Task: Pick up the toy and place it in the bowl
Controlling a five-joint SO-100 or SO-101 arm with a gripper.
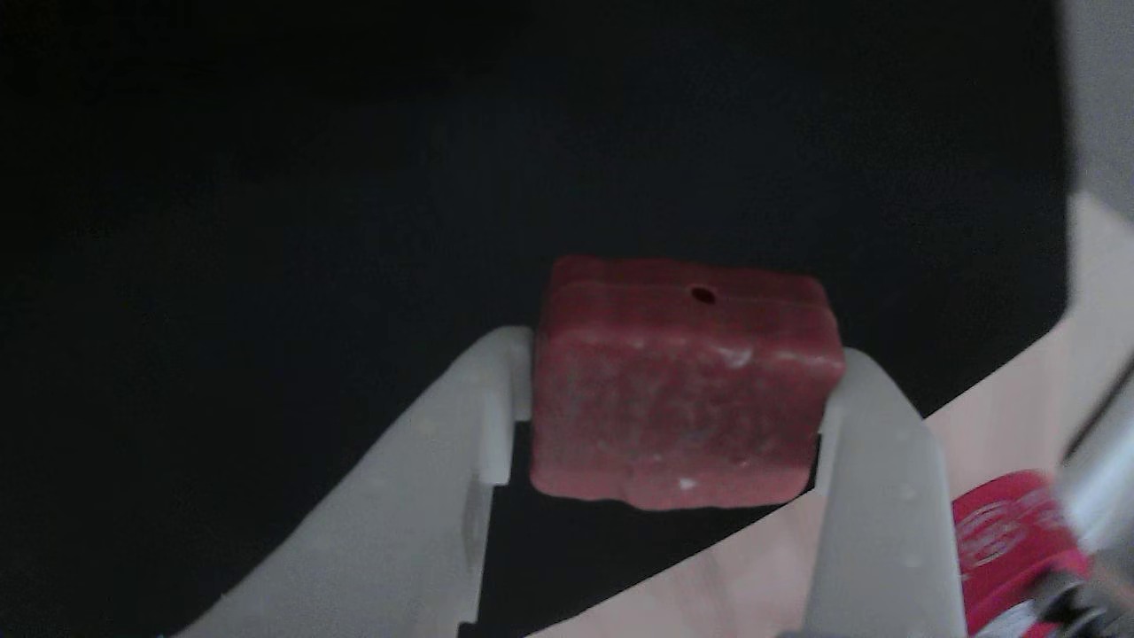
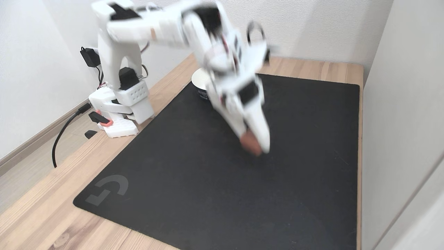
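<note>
The toy, a dull red-pink block with a tiny hole on its far side, sits squeezed between my two white fingers in the other view. My gripper is shut on it. In the fixed view the blurred white arm reaches down over the middle of the black mat, with the gripper and the toy at its tip, close above the mat. The white bowl stands at the mat's far edge behind the arm, which hides most of it.
A black mat covers most of the wooden table. A red clamp part with a faint logo lies off the mat at lower right of the other view. The arm's base and cables stand at the far left; a wall borders the right.
</note>
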